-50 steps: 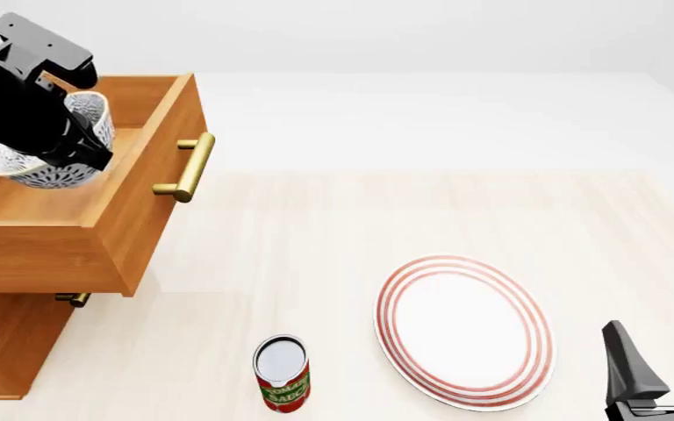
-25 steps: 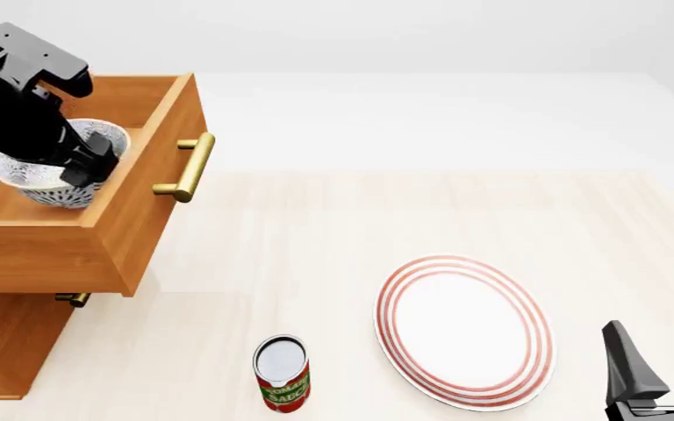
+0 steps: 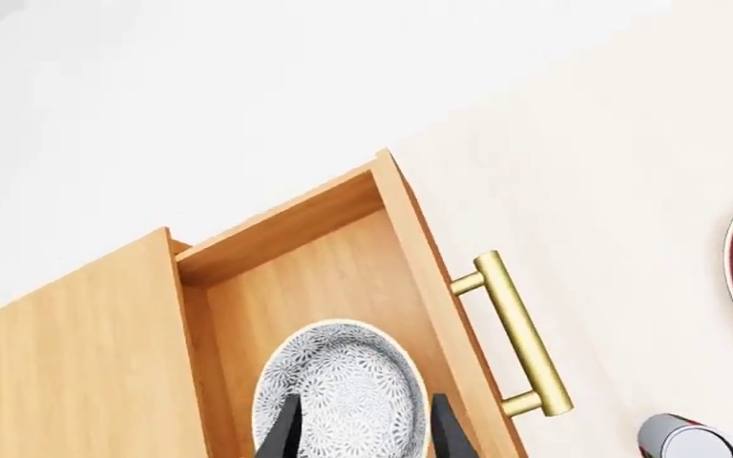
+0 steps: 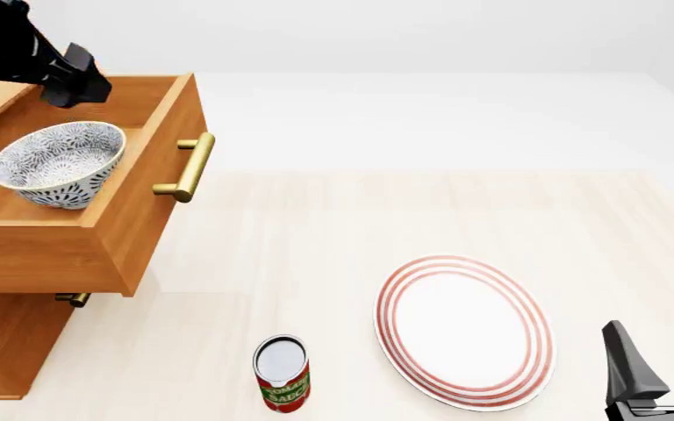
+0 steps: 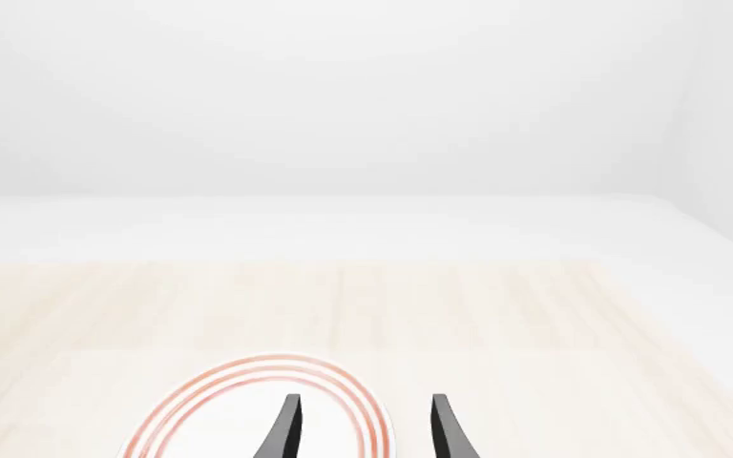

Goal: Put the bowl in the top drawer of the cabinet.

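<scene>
Speckled bowl (image 4: 56, 162) free in top drawer (image 4: 138, 210), below left fingers (image 3: 287, 434), spread apart.

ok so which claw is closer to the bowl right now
Left. The left claw hangs open just above the bowl in the top drawer. The right claw is far across the table, near the plate.
</scene>
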Available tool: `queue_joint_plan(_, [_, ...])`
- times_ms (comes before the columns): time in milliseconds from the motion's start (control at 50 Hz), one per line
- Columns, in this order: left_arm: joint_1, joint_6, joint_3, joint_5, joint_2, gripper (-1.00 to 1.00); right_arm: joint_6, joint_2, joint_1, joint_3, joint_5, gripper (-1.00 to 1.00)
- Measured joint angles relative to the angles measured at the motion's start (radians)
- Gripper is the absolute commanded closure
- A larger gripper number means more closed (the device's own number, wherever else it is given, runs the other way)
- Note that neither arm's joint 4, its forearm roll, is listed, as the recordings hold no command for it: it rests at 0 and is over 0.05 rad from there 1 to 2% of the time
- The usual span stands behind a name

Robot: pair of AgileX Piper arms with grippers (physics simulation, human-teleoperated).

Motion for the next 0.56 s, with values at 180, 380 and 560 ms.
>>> queue_joint_plan(180, [0.006, 0.021, -0.138, 0.021, -0.012, -1.0, 0.0, 0.0, 0.0, 0.0, 0.0, -1.0])
queue_joint_plan(380, [0.002, 0.035, -0.241, 0.03, -0.073, -1.0, 0.0, 0.0, 0.0, 0.0, 0.0, -1.0])
queue_joint_plan(560, [0.006, 0.041, -0.298, 0.033, -0.138, -1.0, 0.0, 0.0, 0.0, 0.0, 0.0, -1.0])
